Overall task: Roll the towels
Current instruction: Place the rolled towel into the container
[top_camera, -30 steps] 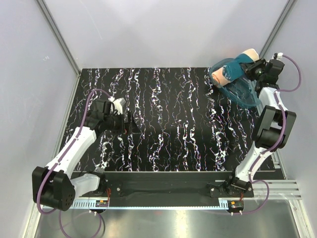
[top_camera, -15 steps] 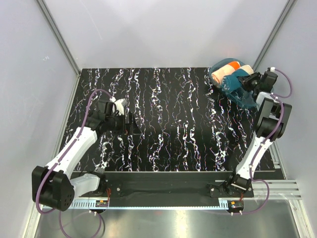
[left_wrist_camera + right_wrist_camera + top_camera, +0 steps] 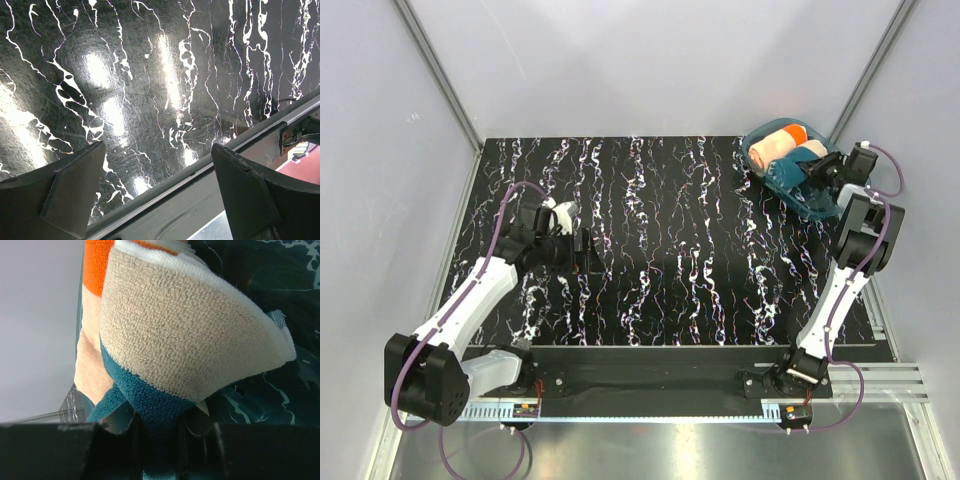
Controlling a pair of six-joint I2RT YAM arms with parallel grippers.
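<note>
gripping teal towel [image 3: 170, 355] with right fingers [image 3: 45, 450], left fingers [image 3: 65, 195] wide

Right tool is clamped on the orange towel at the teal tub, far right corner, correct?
No. The right tool is clamped on the teal-and-cream towel at the teal tub, far right corner; the orange towel lies beside it, as the right wrist view shows.

Left arm [image 3: 462, 305], right arm [image 3: 830, 310]: white link shells, black joint housings, black bases. One purple cable [image 3: 500, 218] looped along each. Left gripper [image 3: 160, 197]: two dark grey wedge-shaped fingers [image 3: 70, 192], matte.
</note>
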